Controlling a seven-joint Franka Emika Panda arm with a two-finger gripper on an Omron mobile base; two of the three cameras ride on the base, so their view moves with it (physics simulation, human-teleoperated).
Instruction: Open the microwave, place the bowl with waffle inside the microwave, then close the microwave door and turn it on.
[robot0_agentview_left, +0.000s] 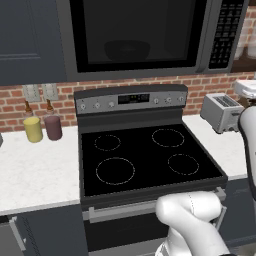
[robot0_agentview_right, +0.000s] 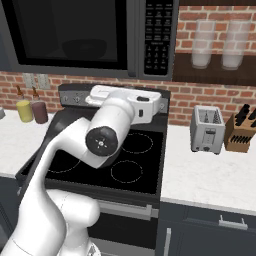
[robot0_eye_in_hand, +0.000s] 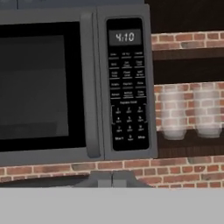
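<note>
The microwave (robot0_agentview_left: 150, 67) hangs over the stove with its door (robot0_eye_in_hand: 43, 153) shut. A dark rounded bowl (robot0_agentview_left: 127, 50) shows dimly behind the black glass, also in the right base view (robot0_agentview_right: 84, 48); I cannot make out the waffle. The keypad panel (robot0_eye_in_hand: 127, 87) sits right of the vertical door handle (robot0_eye_in_hand: 89, 87), and its display reads 4:10. My gripper (robot0_eye_in_hand: 112, 178) is shut with nothing in it, held in front of and slightly below the keypad, apart from it. The hand (robot0_agentview_right: 150, 107) hovers near the stove's front right.
Below is the black-topped stove (robot0_agentview_left: 145, 155) with its knob panel (robot0_agentview_left: 131, 100). A silver toaster (robot0_agentview_right: 207, 129) and a knife block (robot0_agentview_right: 241, 131) stand on the right counter. Yellow (robot0_agentview_left: 33, 128) and maroon (robot0_agentview_left: 53, 126) jars are at the left. Two glasses (robot0_eye_in_hand: 174, 116) rest on a shelf.
</note>
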